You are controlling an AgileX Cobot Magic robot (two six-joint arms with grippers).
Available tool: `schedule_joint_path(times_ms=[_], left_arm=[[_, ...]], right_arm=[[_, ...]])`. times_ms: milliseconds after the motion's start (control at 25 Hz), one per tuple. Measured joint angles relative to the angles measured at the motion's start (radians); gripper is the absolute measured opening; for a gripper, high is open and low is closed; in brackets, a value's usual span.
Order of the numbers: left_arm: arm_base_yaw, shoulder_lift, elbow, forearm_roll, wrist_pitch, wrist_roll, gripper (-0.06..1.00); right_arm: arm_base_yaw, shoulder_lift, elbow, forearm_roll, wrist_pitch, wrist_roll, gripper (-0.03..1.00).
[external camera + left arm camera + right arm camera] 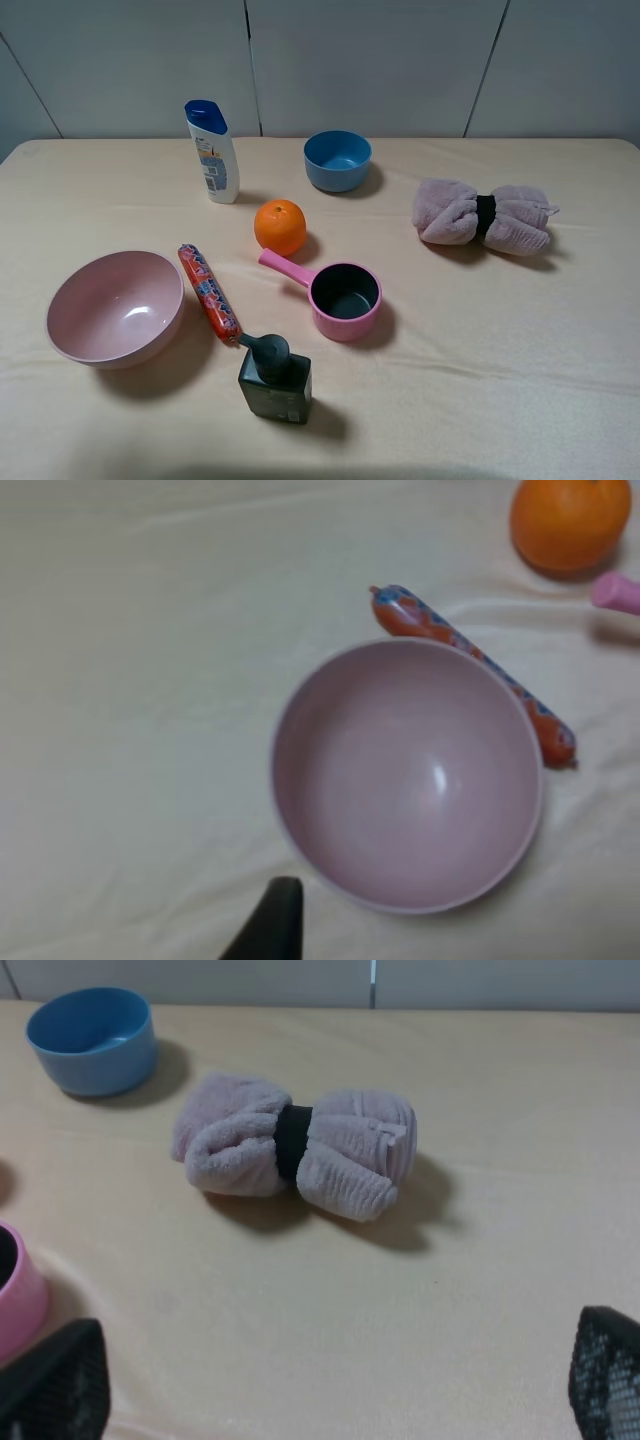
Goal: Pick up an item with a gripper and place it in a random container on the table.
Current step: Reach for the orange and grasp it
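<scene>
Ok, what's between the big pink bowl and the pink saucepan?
The red sausage-shaped tube lies between the big pink bowl and the pink saucepan, close to the bowl; the exterior high view shows it.

No word, brand or number can be made out anywhere. The white bottle (214, 155) with the blue cap carries a small blue and orange label on its front, too small to read. The red tube (209, 294) bears blue and white print along its length (blurred in the left wrist view as well). The dark pump bottle (273, 383) has a pale label low on its front face, its lettering illegible.
</scene>
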Motion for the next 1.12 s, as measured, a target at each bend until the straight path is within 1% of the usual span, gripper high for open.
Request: schedule_joint_path(times_ms=[200,800,880,1120], left_arm=[[-0.009,0.126,-0.062,-0.012,0.0,0.003,0.97],[-0.189,0.562,-0.311,-0.01,-0.003,-0.024,0.97],[-0.217,0.622,-0.346,0.004,-0.003,-0.036,0.97],[-0.314,0.784,-0.47,0.084,-0.004,-0.087,0.97]], right_arm=[[0.0,0.0,0.0,0.0,0.0,0.0,0.69],[0.0,0.0,0.0,0.0,0.0,0.0,0.69],[0.0,0.0,0.0,0.0,0.0,0.0,0.69],[0.0,0.0,0.0,0.0,0.0,0.0,0.69]])
